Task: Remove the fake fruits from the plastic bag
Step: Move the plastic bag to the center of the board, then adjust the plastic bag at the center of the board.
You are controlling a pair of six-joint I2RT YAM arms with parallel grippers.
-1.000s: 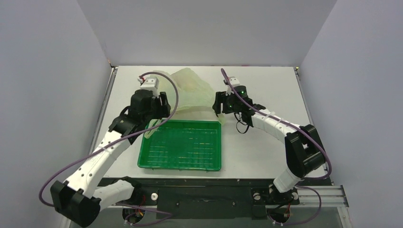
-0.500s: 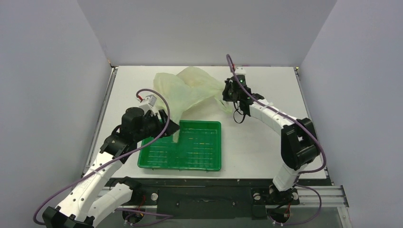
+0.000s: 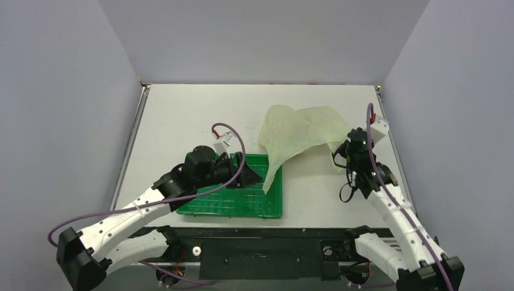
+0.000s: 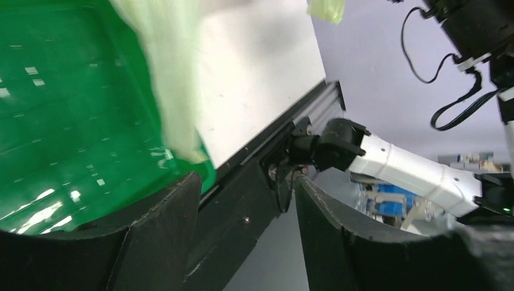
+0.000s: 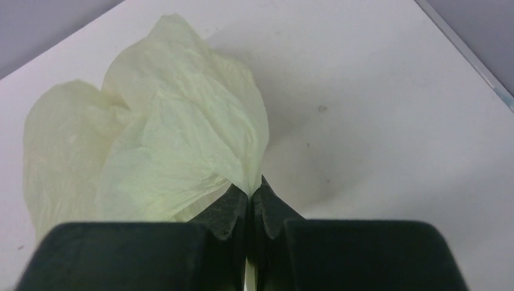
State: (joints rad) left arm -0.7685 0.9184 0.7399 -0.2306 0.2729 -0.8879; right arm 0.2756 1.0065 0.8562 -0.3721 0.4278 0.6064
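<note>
Pale plastic bag, swung rightward in the last second, hangs limp from the clamped right gripper, its tail just ahead of the parted left gripper over the tray; no fake fruits show.

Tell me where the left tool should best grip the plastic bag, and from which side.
Probably by the hanging tail over the green tray's right rim, coming from the left. The right tool pinches the plastic bag high, so it tapers down beside the open left tool.
</note>
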